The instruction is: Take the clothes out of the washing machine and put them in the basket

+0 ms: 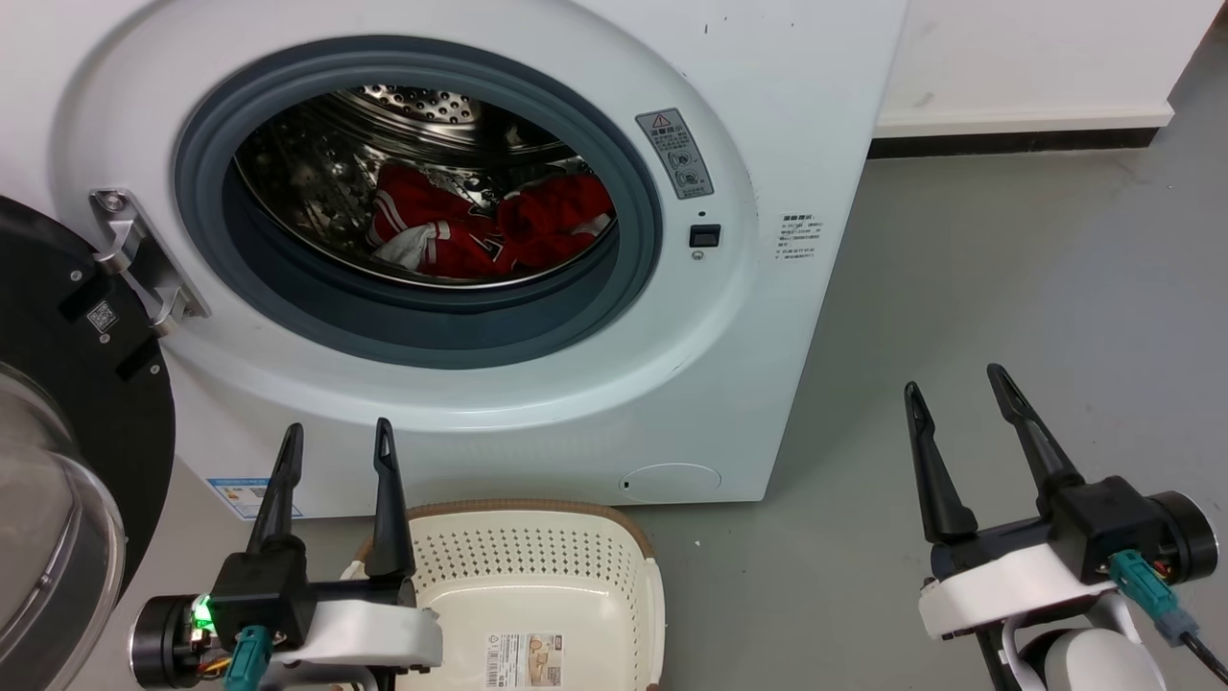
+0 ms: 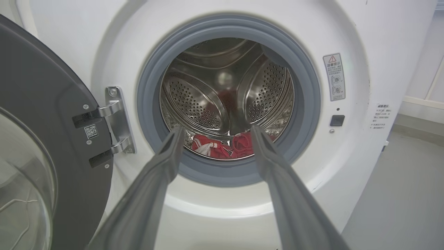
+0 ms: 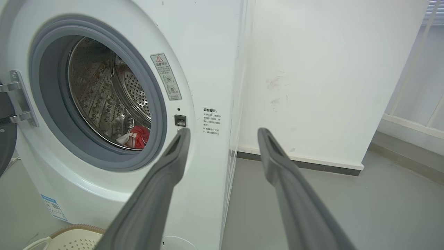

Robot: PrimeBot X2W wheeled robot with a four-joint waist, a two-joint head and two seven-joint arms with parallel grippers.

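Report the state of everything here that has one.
Door: swung wide open.
Washing machine: not yet emptied.
Clothes: crumpled at the bottom of the drum.
Basket: upright on the floor, nothing seen inside.
Left gripper: open, empty.
Right gripper: open, empty.

Our three views of the washer point(image 1: 787, 144).
From the head we looked down on porthole point(image 1: 432, 338) and basket point(image 1: 537, 561); our left wrist faced the porthole squarely, our right slantwise from the side; all shared it.

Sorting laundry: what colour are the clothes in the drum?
Clothes: red with white stripes; head view best.
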